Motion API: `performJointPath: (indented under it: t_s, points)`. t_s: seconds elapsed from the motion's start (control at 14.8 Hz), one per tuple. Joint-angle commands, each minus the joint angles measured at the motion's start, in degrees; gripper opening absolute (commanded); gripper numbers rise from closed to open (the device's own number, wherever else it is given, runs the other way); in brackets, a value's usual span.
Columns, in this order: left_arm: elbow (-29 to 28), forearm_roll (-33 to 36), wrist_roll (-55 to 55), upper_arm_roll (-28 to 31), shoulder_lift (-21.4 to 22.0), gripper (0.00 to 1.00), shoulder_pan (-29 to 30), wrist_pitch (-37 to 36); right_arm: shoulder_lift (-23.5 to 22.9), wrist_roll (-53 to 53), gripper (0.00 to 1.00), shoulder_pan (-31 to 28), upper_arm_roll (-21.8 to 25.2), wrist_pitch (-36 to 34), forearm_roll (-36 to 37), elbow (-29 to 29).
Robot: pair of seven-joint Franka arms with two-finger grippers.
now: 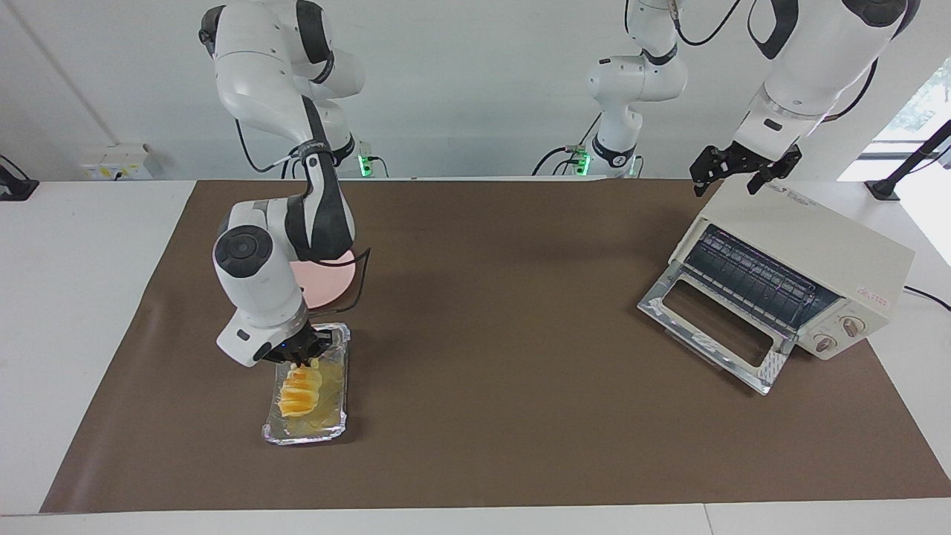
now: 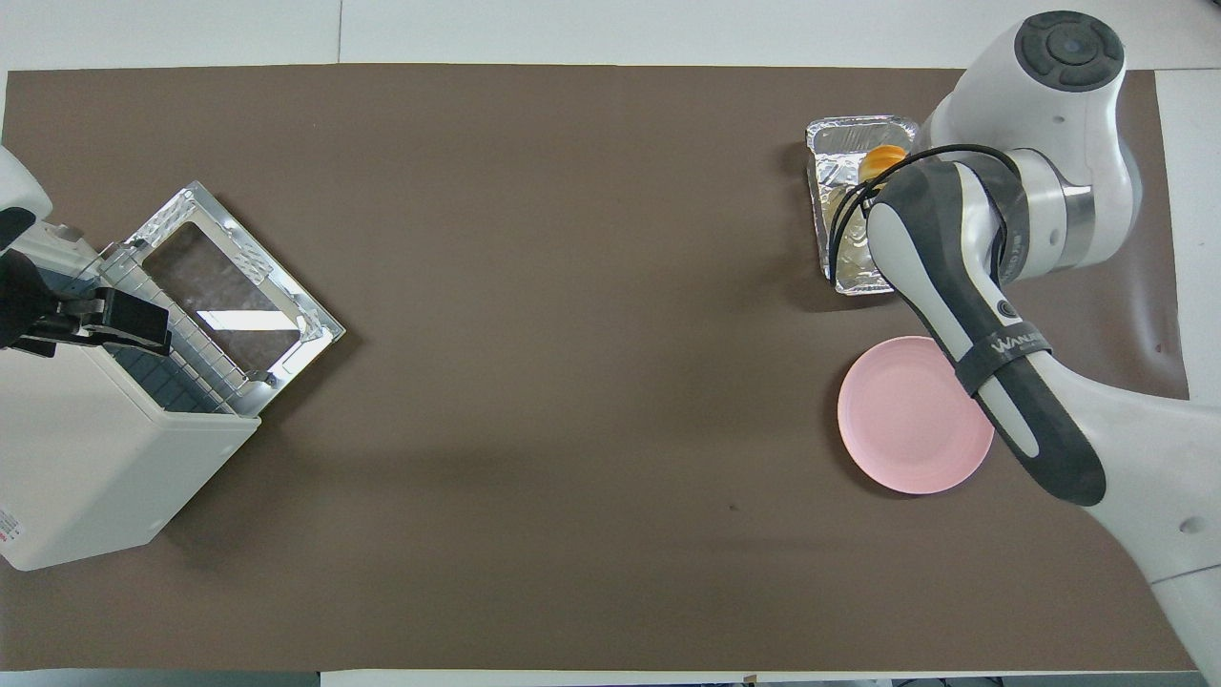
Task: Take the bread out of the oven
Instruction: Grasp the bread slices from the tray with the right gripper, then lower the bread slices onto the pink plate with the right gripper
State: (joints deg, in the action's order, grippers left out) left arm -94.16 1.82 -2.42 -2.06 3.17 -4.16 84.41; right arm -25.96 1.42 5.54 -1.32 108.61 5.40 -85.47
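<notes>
Bread [image 1: 301,392] is lying in the foil tray [image 1: 333,416] toward the right arm's end of the counter [image 1: 490,416], and the right tool [image 1: 303,362] is lifting the loaf's end nearest the robots, fingers clamping on it. Brown mat [image 1: 505,357] is stretching wide and bare between the tray and the oven [image 1: 806,271], whose door [image 1: 709,327] is hanging open. Pink plate [image 2: 906,420] is sitting just beside the tray, nearer the robots. Left tool [image 1: 743,169] is waiting over the oven's top, fingers apart. Loaf is showing yellow-orange, ridged segments.
</notes>
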Motion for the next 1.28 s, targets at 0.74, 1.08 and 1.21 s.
performJointPath:
  t_s: [0.74, 1.08, 1.21]
  points:
    - [-1.9, -0.9, 0.1, 0.2, 1.8, 1.0, 0.0, 0.9, 42.8, -2.5, 0.0, -0.4, -0.4, 20.4, -3.6, -57.4]
    - [-1.9, -0.9, 0.1, 0.2, 1.8, 1.0, 0.0, 1.0, 36.0, -2.3, 0.0, -0.4, -0.4, 37.9, -3.6, -64.1]
    - [-1.9, -0.9, 0.1, 0.2, 1.8, 1.0, 0.0, 0.9, 33.6, -2.4, 0.0, -0.4, -0.4, 41.3, -3.6, -64.1]
